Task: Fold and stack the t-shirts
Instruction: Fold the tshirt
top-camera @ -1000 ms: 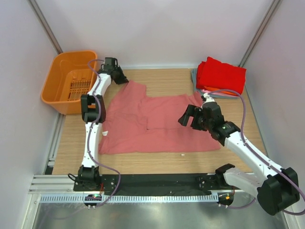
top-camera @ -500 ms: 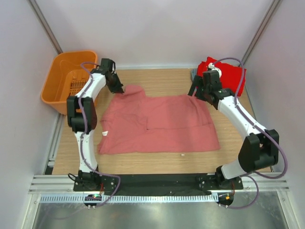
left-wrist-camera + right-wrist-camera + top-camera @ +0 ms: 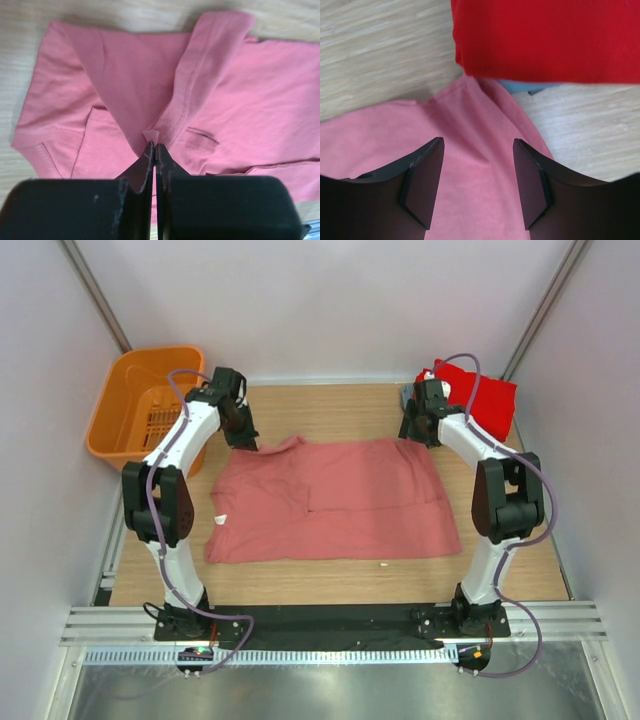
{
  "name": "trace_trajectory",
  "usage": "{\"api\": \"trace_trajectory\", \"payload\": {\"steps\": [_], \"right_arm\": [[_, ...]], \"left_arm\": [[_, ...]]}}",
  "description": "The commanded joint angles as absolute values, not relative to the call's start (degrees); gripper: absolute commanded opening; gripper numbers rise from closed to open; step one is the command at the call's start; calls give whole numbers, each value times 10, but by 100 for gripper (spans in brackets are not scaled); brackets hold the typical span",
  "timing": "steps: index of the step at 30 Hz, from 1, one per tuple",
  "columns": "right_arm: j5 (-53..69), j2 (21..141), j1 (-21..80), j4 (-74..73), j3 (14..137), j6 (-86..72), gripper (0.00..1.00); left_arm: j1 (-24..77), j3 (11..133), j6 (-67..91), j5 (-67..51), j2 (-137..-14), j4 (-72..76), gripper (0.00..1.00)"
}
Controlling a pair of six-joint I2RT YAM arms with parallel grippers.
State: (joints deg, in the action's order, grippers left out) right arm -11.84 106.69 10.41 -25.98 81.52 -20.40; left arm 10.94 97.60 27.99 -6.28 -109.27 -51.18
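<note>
Two corners of salmon-pink t-shirt at left claw, right claw

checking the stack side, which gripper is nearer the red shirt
Right. The right gripper is open over a corner of the salmon shirt, beside the red shirt; the left gripper pinches the opposite corner.

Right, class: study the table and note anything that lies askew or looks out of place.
The salmon-pink shirt is not flat: its far left corner is folded over and pinched in the shut left gripper. A small white speck lies on the table by the near hem. The red folded shirt looks tidy.
</note>
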Motion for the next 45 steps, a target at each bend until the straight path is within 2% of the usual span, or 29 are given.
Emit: {"api": "trace_trajectory", "payload": {"steps": [1,11,26,33,38,42,45], "right_arm": [[-150,1096,103,-259,874,-187,63],[-182,1170,104,-273,953,-181,52],[-178,1206,104,-261,958,-184,39],[-170,1208,104,-258,962,-186,23],[-168,1225,104,-269,990,-179,18],[-165,1230,104,-279,1006,-177,1],[-168,1215,103,-282,1003,-174,1]], "left_arm": [[112,947,266,-67,-1075,-501,0],[112,936,272,-75,-1070,-502,0],[112,938,273,-81,-1071,-503,0],[111,937,274,-79,-1073,-504,0],[111,936,273,-78,-1072,-504,0],[111,935,272,-77,-1072,-504,0],[112,935,272,-76,-1070,-505,0]]}}
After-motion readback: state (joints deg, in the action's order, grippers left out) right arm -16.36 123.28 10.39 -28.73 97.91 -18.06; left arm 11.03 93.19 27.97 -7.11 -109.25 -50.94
